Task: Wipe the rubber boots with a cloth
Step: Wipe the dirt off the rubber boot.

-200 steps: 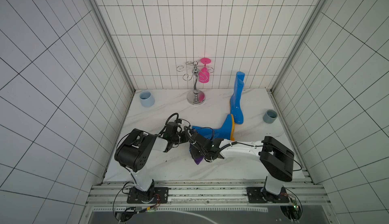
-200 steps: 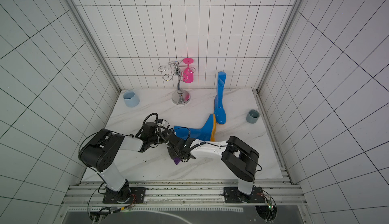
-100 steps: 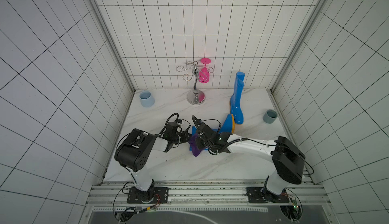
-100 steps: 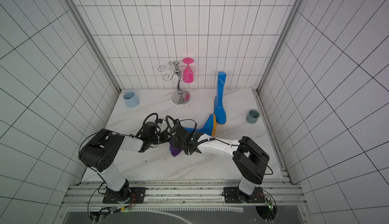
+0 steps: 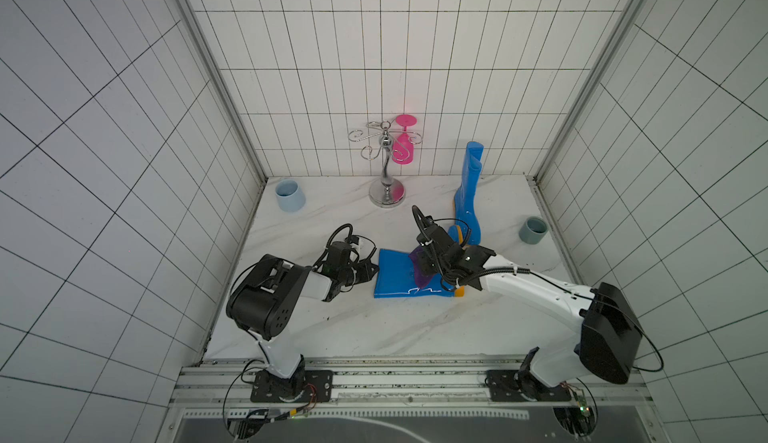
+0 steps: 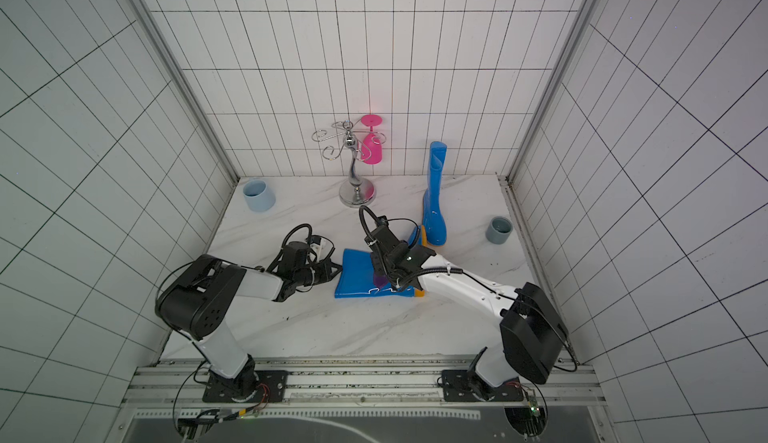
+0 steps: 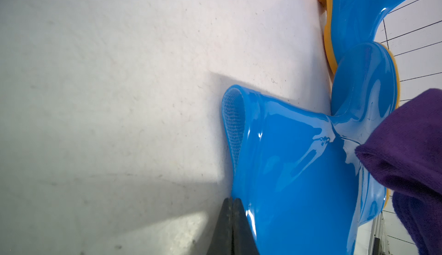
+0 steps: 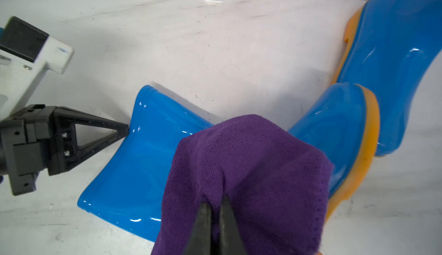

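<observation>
Pairs white tubular links with bulky black joint housings on both the left arm point(image 5: 318, 289) and the right arm point(image 5: 540, 297). Stands on black base plates point(image 5: 322, 380). Trails thin black cables point(image 5: 345, 225) in loops and a ribbed black conduit point(image 5: 498, 272) cinched with white ties. Ends in the left gripper point(image 8: 127, 129), black, with open triangular fingers point(image 8: 100, 123) and two small screws point(image 8: 65, 143), and the right gripper point(image 8: 215, 203), black and tapered.
</observation>
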